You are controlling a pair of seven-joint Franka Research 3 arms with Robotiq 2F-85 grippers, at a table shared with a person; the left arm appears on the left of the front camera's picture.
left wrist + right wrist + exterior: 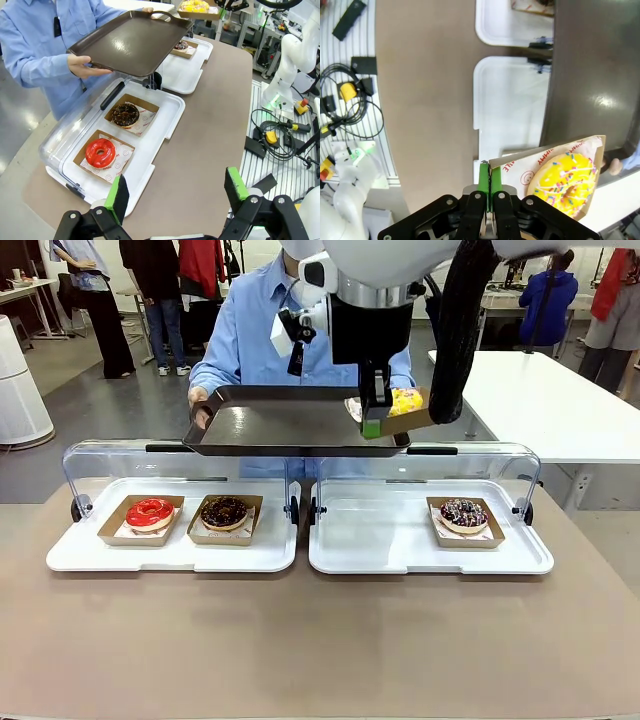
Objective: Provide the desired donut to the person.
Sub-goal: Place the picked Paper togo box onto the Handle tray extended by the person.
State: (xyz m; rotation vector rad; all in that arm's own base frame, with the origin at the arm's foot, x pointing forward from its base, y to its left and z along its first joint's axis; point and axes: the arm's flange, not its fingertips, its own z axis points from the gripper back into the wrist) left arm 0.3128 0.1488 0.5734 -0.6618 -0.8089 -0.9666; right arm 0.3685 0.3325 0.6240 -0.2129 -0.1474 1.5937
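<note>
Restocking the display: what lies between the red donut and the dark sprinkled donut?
Front view: the chocolate donut beside the red donut, the left tray's edge with black lid fittings, then bare right tray up to the sprinkled donut.

Bright, even overhead light in here, only soft shadows, a shiny glare patch on the dark tray [592, 75], wrist views bulge at the edges, and the far background looks maybe slightly soft.

Front cam faces the person [245, 340] across the counter [300, 640]; left wrist cam watches from the side, right one looks straight down. All share the tray [270, 425].
</note>
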